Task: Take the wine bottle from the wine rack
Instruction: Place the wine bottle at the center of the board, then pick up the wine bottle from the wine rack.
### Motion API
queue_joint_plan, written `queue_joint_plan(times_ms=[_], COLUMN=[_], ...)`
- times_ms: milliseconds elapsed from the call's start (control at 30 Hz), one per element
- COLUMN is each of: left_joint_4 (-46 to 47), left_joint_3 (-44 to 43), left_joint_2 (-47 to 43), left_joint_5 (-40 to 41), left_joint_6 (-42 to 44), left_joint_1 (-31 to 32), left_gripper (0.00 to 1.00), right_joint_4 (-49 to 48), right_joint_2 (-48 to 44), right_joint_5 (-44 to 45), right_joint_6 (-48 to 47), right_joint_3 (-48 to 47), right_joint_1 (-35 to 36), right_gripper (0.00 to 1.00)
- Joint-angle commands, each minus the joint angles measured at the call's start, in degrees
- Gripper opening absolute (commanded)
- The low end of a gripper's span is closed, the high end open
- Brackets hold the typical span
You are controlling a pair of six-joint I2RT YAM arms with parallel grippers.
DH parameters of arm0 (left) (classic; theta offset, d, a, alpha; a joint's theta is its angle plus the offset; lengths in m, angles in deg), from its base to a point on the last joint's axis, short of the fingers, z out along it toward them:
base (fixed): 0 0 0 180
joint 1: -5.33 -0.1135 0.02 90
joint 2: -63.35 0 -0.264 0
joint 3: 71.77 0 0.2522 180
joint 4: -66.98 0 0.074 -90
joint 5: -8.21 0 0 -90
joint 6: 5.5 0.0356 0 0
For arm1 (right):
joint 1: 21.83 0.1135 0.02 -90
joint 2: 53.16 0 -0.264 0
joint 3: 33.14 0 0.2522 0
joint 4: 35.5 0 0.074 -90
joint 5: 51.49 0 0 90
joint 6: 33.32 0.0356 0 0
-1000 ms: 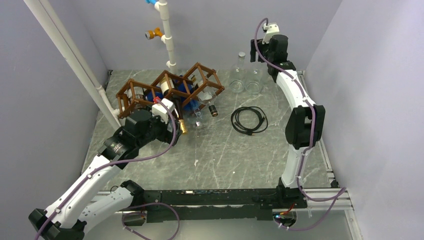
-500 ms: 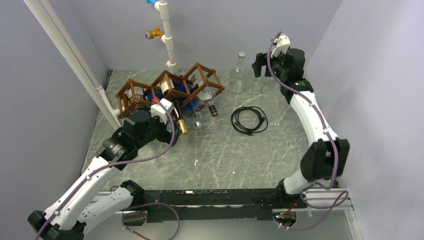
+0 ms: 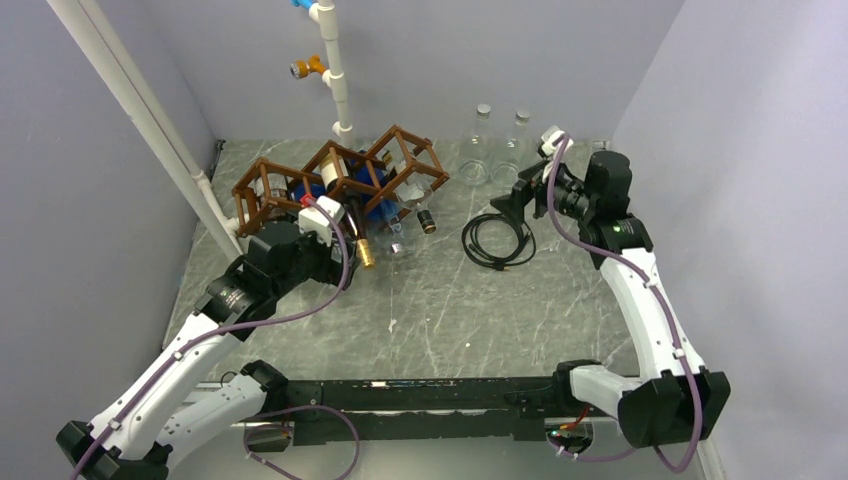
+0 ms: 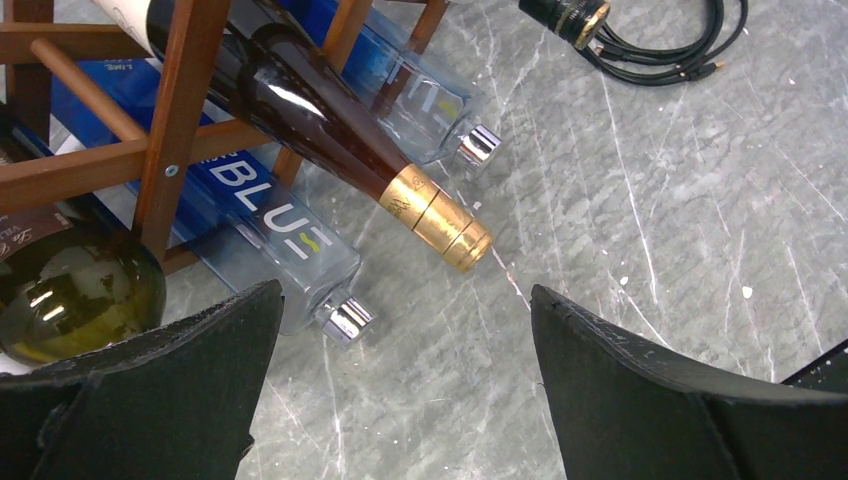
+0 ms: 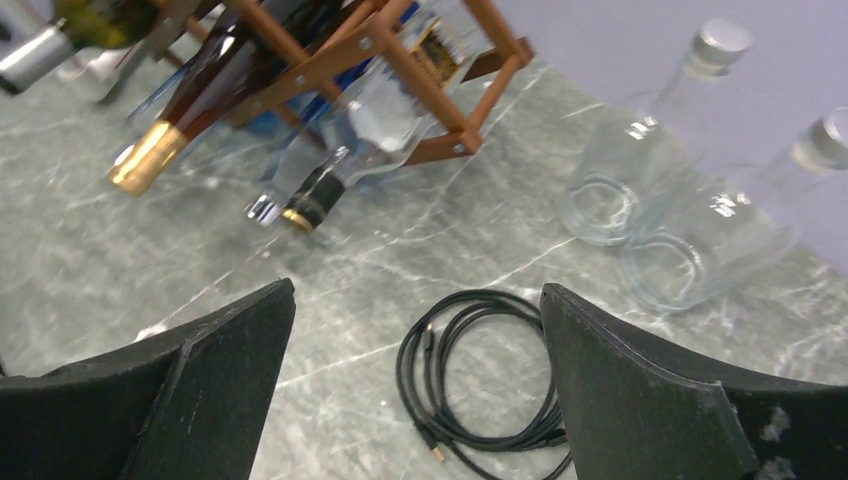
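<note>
**Top view.** The wine rack (image 3: 340, 185) lies at the far left of the marble table (image 3: 450, 310), with several bottles lodged in its cells, necks pointing to the near side. The left gripper (image 3: 345, 252) is held well above the table at the rack's near edge. The wine bottle (image 3: 366, 254), dark with a gold foil neck, is in the rack, and its cap projects just ahead of this gripper. The right gripper (image 3: 512, 198) hangs over the far edge of a black cable coil (image 3: 498, 242), well apart from the rack. Two clear glass bottles (image 3: 478, 155) stand upright just beyond it, by the back wall. A white pipe (image 3: 335, 80) rises behind the rack.

**Left wrist view.** The left fingers (image 4: 150, 400) stand wide apart and released, with only bare table between them. The wine bottle slants through a rack cell ahead. Its gold neck points down toward the table just beyond the gap, touching neither finger. A clear blue-labelled bottle (image 4: 280, 235) lies under it, its silver cap just ahead of the left-hand finger. A second clear silver-capped bottle (image 4: 430, 100) lies further ahead. A green bottle (image 4: 70, 290) sits in the cell above that same finger.

**Right wrist view.** The right fingers (image 5: 680, 400) are spread wide and grasp nothing. The cable coil lies on the table between them. The glass bottles stand ahead to the right. The rack is ahead to the left, clear of the tool, and a black-capped clear bottle (image 5: 315, 200) protrudes from it.
</note>
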Motion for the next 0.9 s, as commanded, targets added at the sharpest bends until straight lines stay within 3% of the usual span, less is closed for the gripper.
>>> queue_joint_plan(times_ms=[0, 333, 633, 867], left_joint_4=[2.3, 0.8, 1.4, 1.9], left_joint_3=[0.1, -0.6, 1.0, 4.3], left_joint_2=[-0.2, 0.0, -3.4, -8.2], left_joint_5=[2.7, 6.6, 7.5, 8.5], left_joint_6=[-1.8, -3.5, -4.8, -10.4], left_joint_1=[-0.4, -0.6, -0.6, -0.6], left_gripper=[1.00, 1.00, 0.99, 1.00], right_joint_4=[3.1, -6.7, -6.3, -5.7], right_joint_2=[-3.8, -10.1, -10.2, -10.8], right_joint_5=[-7.7, -22.7, -22.7, -22.3], right_joint_6=[-3.9, 3.4, 1.3, 0.7], right_joint_3=[3.7, 16.2, 17.6, 17.6], right_joint_1=[-1.3, -12.4, -13.0, -13.0], right_gripper=[0.96, 0.97, 0.97, 0.97])
